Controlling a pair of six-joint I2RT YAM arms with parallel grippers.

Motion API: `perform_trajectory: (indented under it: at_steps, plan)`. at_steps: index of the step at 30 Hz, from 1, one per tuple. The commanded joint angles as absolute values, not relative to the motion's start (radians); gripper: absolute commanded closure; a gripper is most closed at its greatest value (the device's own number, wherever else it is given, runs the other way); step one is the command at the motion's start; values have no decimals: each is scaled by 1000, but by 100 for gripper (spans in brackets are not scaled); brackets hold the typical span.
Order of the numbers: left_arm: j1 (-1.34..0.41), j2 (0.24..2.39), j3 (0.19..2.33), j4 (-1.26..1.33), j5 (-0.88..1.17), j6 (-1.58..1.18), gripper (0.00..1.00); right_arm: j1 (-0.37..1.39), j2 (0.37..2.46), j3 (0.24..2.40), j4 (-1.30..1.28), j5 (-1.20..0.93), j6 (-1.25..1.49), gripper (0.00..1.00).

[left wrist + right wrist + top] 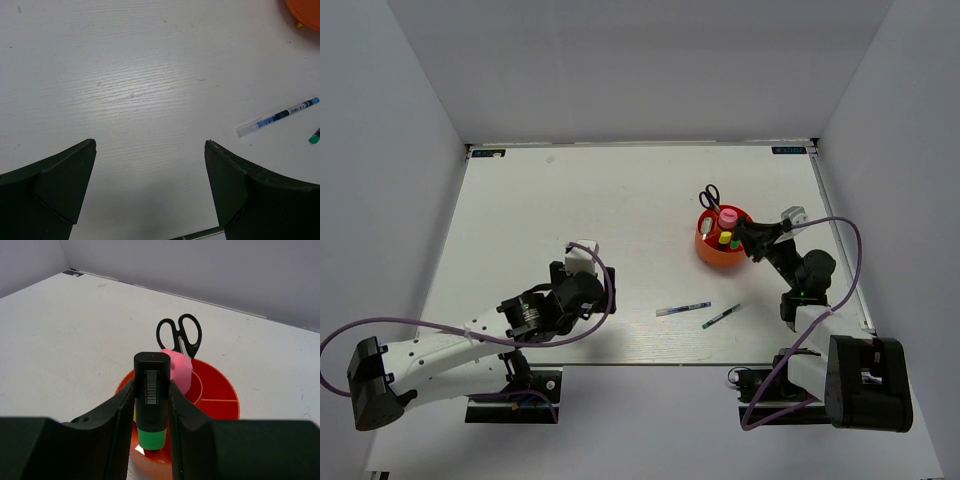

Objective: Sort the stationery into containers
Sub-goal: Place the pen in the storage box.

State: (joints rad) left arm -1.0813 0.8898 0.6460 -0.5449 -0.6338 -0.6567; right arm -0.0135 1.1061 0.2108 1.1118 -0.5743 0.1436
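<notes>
My right gripper (151,384) is shut on a green highlighter (151,435), black-bodied with a green end pointing down, held upright over the near rim of the orange-red cup (220,390). In the cup stand black-handled scissors (179,332) and a pink-capped glue tube (179,371). The top view also shows a yellow highlighter (724,238) inside the cup (713,257). A blue-white pen (683,309) and a green pen (721,317) lie on the table in front of the cup. My left gripper (150,145) hangs open over bare table, left of the blue-white pen (278,117).
The white table (570,200) is walled on three sides. The cup has inner dividers. In the left wrist view, the cup's edge (305,10) shows at the top right corner and the green pen's tip (314,136) at the right edge.
</notes>
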Motion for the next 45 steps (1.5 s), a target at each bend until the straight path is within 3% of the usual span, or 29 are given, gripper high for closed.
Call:
perform_trajectory:
  at_steps: [1, 14, 17, 18, 21, 26, 40, 43, 45]
  plan:
    - [-1094, 896, 672, -532, -652, -673, 1, -2, 1117, 215, 1209, -526, 135, 100]
    - [-1112, 934, 673, -525, -660, -681, 1, 51, 1195, 190, 1256, -491, 92, 100]
    - [-1120, 943, 675, -523, -658, -681, 1, 60, 1174, 183, 1250, -502, 87, 86]
    - [-1121, 946, 672, -522, -660, -683, 1, 61, 1172, 181, 1246, -503, 83, 73]
    - [-1121, 950, 673, -515, -657, -680, 1, 60, 1160, 175, 1239, -499, 69, 54]
    - [-1124, 982, 683, -502, -635, -657, 1, 60, 1106, 186, 1162, -492, 57, 42]
    - [-1129, 1095, 736, -463, -571, -580, 4, 58, 1089, 233, 1006, -494, 63, 41]
    - [-1129, 1088, 733, -463, -571, -580, 4, 57, 1100, 233, 1002, -500, 61, 44]
    - [-1127, 1086, 732, -463, -575, -578, 4, 57, 1095, 236, 1002, -499, 69, 52]
